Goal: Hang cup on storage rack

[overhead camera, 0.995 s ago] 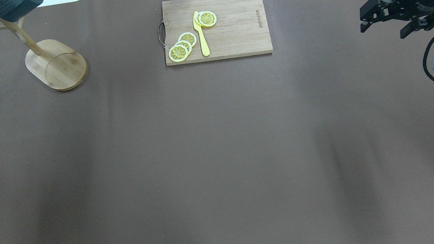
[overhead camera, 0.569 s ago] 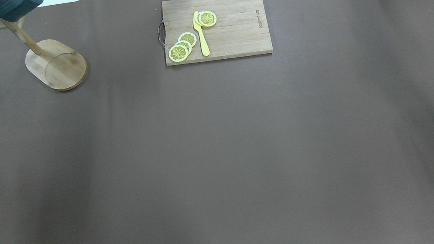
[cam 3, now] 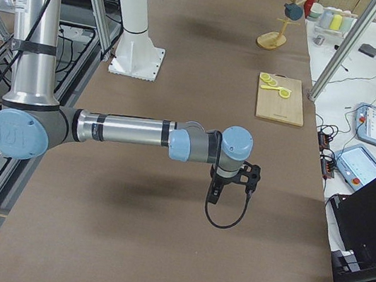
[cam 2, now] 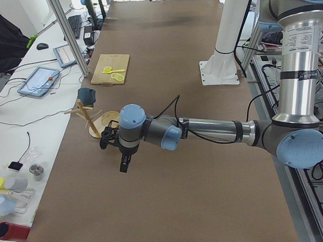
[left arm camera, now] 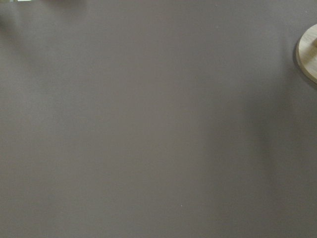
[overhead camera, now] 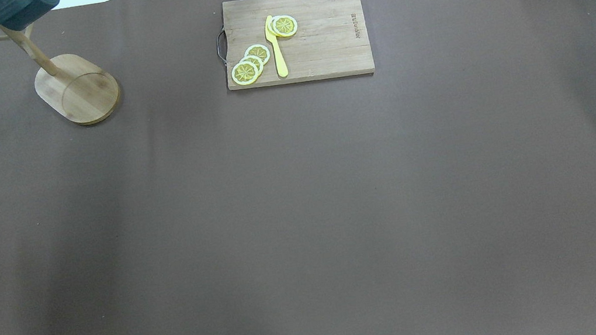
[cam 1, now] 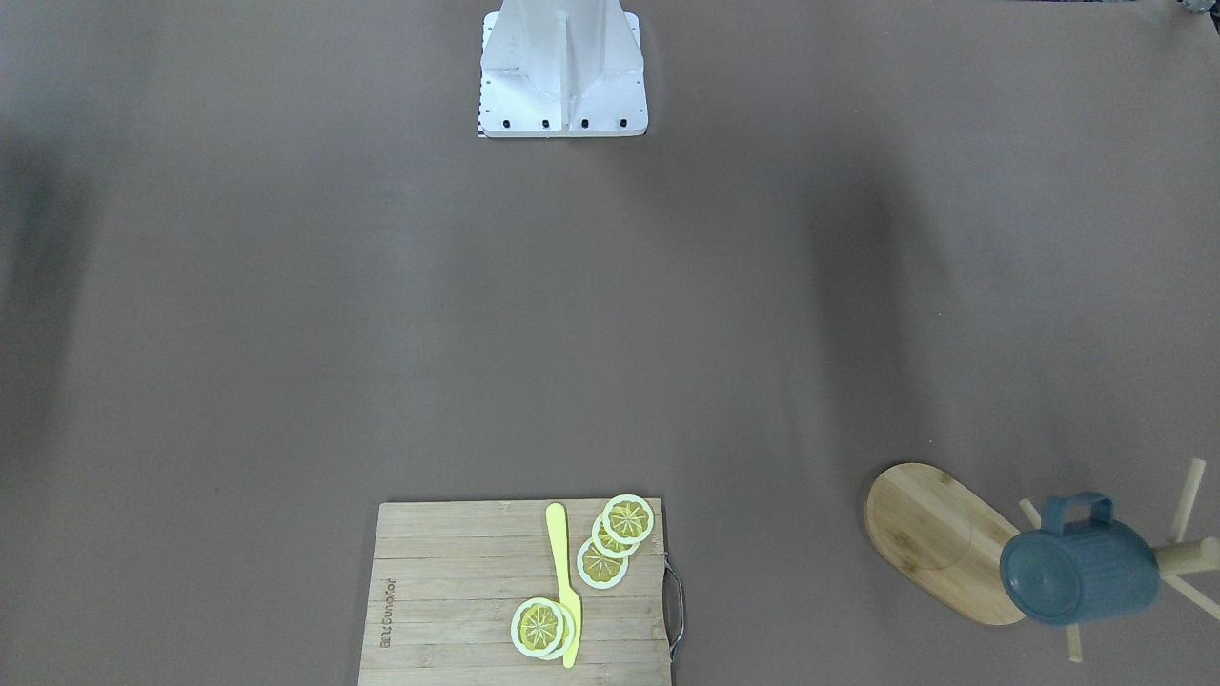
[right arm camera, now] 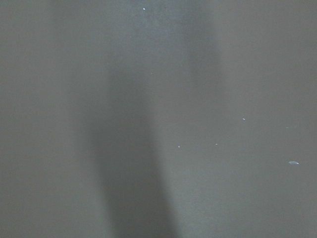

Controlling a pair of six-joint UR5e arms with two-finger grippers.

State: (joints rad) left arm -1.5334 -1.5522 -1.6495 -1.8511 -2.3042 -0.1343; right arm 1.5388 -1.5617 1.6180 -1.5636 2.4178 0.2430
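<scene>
The slate-blue cup (cam 1: 1077, 564) hangs with its mouth over a peg of the bamboo storage rack (cam 1: 939, 538), tipped on its side. In the overhead view the cup (overhead camera: 23, 6) and the rack (overhead camera: 79, 89) are at the far left corner. They also show in the exterior left view, the cup (cam 2: 87, 95) on the rack (cam 2: 100, 123). My left gripper (cam 2: 114, 154) hovers over the table just short of the rack. My right gripper (cam 3: 232, 189) hovers over bare table, far from the rack (cam 3: 270, 39). Both grippers show only in side views, so I cannot tell whether they are open or shut.
A rectangular wooden cutting board (overhead camera: 295, 38) at the far middle holds lemon slices (overhead camera: 250, 63) and a yellow knife (overhead camera: 276, 46). The robot's white base plate (cam 1: 562, 71) is at the near edge. The left wrist view catches the rack's base edge (left arm camera: 308, 54).
My right arm and gripper moved right and left the overhead view. The cup and rack have not moved.
</scene>
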